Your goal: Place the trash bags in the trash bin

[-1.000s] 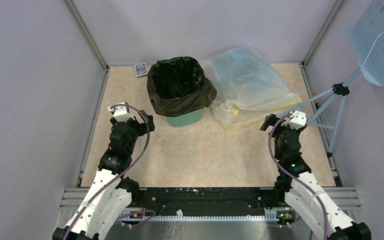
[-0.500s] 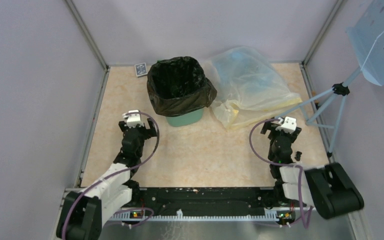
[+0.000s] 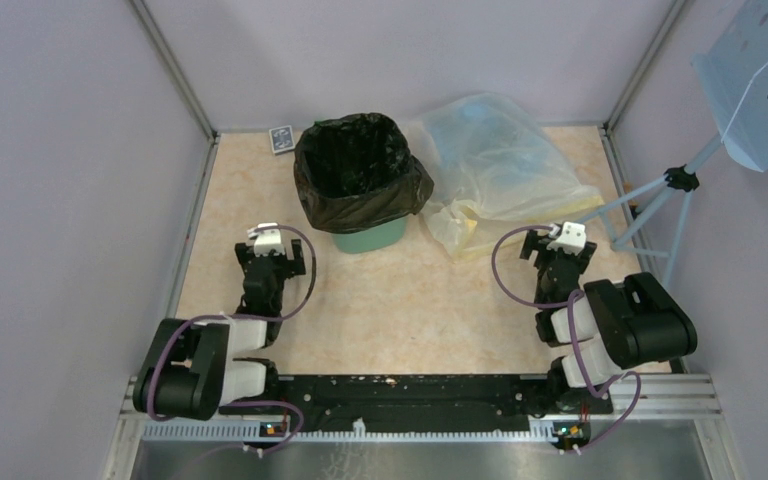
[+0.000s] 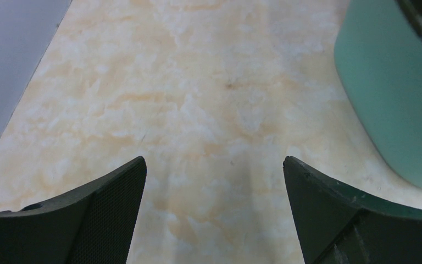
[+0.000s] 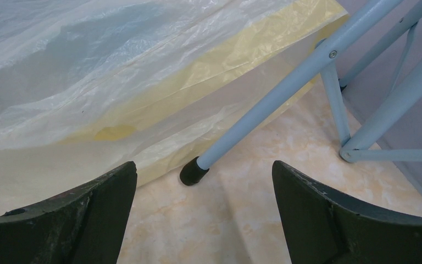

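Both grippers sit low and empty: the left gripper (image 3: 276,263) has its jaws spread wide over bare table (image 3: 410,300), and the right gripper (image 3: 558,262) is just as wide, holding nothing. Both arms are folded back toward their bases, so to my eye the job looks finished. The black bag (image 3: 360,170) is inside the bin (image 3: 370,237), its mouth turned out and down over the rim, which I judge is what keeps it open and stops it sliding in. Only the bin's green foot shows below the plastic; the rim is covered, and the inside is plain black, so I can't tell how deep the bag hangs. The left wrist view catches only a slice of the bin's side. The right wrist looks at the clear bag (image 5: 115,71) and a stand leg (image 5: 286,88), cut off above; what is in the clear bag is too hazy to tell.
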Robot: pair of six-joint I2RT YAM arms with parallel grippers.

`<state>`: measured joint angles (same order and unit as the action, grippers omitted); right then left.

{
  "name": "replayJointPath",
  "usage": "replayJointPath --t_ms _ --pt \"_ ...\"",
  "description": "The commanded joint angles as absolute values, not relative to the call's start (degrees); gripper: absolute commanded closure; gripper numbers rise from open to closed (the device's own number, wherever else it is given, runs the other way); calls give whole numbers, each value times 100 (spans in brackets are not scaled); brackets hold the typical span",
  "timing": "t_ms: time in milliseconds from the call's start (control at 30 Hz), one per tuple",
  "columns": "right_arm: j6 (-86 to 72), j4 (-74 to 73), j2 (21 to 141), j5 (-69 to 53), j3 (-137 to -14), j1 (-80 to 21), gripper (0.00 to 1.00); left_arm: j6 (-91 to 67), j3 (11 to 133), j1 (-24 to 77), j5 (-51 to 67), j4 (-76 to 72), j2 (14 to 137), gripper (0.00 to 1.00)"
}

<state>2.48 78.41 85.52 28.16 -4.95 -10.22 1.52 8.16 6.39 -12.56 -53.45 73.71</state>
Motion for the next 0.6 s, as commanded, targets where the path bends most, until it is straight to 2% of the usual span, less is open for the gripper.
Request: replayJointPath --t_ms 0,67,200,333,400,567 --pt "221 8130 8499 2678 -598 -960 8 487 1377 480 -635 -6084 7976 1" --pt "227 8169 8515 2680 -598 -958 7 387 1604 381 -173 -5844 8166 1" --pt "221 8158 8510 2675 -597 -958 7 554 1073 334 335 -8029 9151 1" --pt "220 8165 8514 2668 -597 -958 7 434 1810 330 241 -6134 8923 1" --pt "221 8158 8512 2667 -598 -958 7 459 1618 296 290 -6551 8925 1" --pt "221 8165 8516 2672 -598 -958 7 460 1665 292 325 -6441 8938 1"
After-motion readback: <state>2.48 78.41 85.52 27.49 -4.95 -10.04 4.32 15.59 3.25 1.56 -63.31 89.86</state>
